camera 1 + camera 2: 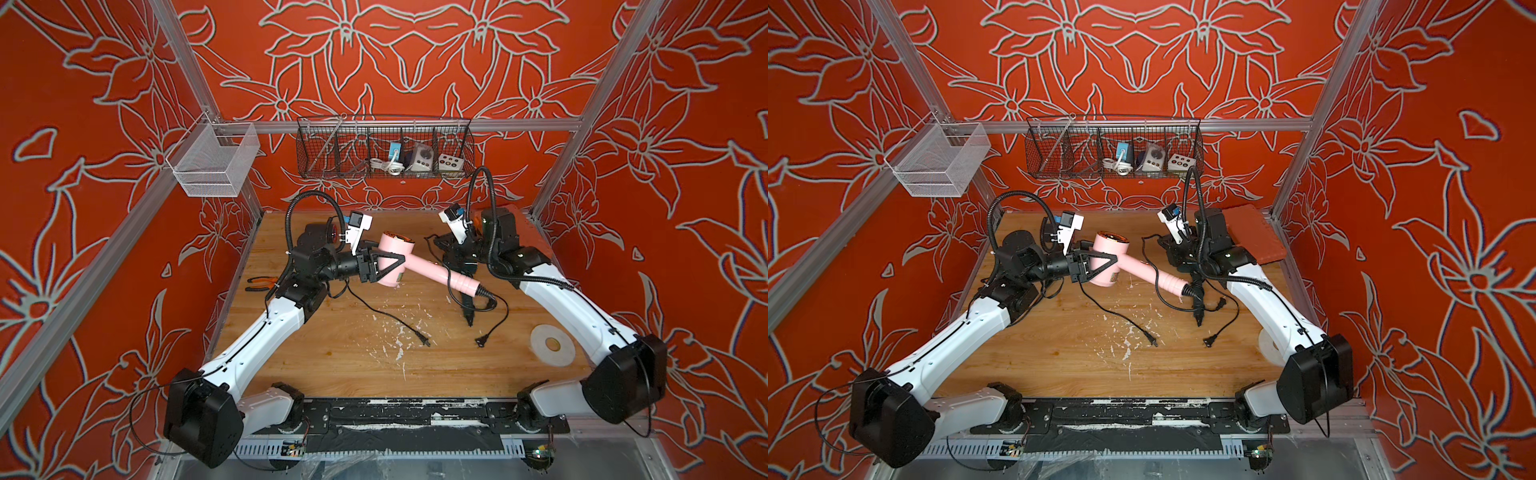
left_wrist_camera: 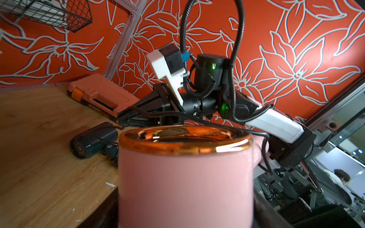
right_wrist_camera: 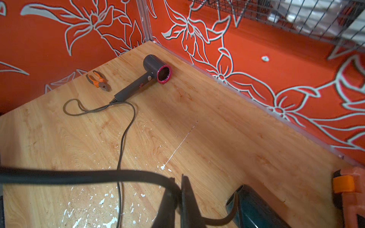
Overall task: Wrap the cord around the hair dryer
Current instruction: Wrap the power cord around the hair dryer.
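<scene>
In both top views the left gripper point(image 1: 392, 266) point(image 1: 1106, 266) has its jaws spread partway and clamped on the barrel of the pink hair dryer point(image 1: 440, 272) point(image 1: 1142, 270). The hair dryer is held high above the middle of the wooden table point(image 1: 332, 365), with its handle slanting down toward the right arm. The right gripper point(image 1: 444, 246) point(image 1: 1167, 243) sits behind the handle, and a black cord point(image 1: 428, 240) point(image 1: 1144, 240) loops out from its tip. From here I cannot tell how its jaws stand. Two plugs point(image 1: 424, 340) point(image 1: 480, 341) lie on the table nearer the front. A white tape roll point(image 1: 552, 345) rests beside the right arm.

In the left wrist view the pink barrel point(image 2: 183, 177) fills the lower frame, with its copper rim on top. Beyond it the right gripper point(image 2: 122, 119) points over the table. The cord point(image 2: 264, 150) runs from the gripper across the rim and drops on the handle side. A dark teal dryer point(image 2: 92, 140) lies on the table under that gripper, and an orange case point(image 2: 98, 94) stands by the wall.

In the right wrist view the right gripper point(image 3: 180, 177) is fully closed and pinches the thick cord point(image 3: 79, 175) between its fingers point(image 3: 189, 197). Farther off, a grey dryer with a magenta ring point(image 3: 152, 67) lies near the wall, and its thin lead point(image 3: 122, 138) trails across the table. Orange-handled pliers point(image 3: 98, 81) lie next to it.
</scene>
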Controlling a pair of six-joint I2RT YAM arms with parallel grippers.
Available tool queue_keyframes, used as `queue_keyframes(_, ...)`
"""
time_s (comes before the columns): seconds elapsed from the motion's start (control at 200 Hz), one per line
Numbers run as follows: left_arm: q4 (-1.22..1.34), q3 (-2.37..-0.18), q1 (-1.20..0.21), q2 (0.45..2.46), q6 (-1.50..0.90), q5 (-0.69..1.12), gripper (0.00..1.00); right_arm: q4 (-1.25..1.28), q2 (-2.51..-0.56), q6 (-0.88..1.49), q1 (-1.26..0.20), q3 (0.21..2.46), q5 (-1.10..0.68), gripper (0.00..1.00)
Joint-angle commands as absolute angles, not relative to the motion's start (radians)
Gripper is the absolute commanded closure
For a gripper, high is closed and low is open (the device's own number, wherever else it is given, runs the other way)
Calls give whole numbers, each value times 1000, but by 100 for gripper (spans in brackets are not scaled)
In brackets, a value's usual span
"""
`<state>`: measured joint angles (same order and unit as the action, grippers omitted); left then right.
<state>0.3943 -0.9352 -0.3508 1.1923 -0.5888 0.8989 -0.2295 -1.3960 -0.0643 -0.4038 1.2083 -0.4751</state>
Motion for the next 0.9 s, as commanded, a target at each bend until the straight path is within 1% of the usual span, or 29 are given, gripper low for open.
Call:
queue_keyframes(0.0, 556, -941, -334, 1171, -697, 814, 100, -117, -1361, 43, -397, 1155, -501, 100)
queue_keyframes(0.24, 634, -894, -276, 1148, -813, 649, 100, 36, -1305, 193, -399, 999, -533, 100)
queue_keyframes(0.445, 682, -876, -224, 1156, -876, 558, 100, 79, -1261, 231, -417, 901, -533, 100)
queue_keyframes(0.59, 715, -887, -187, 1173, -921, 524, 100, 49, -1234, 206, -458, 871, -528, 100)
queue_keyframes(0.726, 720, -906, -178, 1193, -928, 500, 100, -27, -1229, 131, -549, 890, -480, 100)
queue_keyframes(0.896, 665, -902, -165, 1187, -891, 436, 100, -141, -1229, 18, -661, 937, -406, 100)
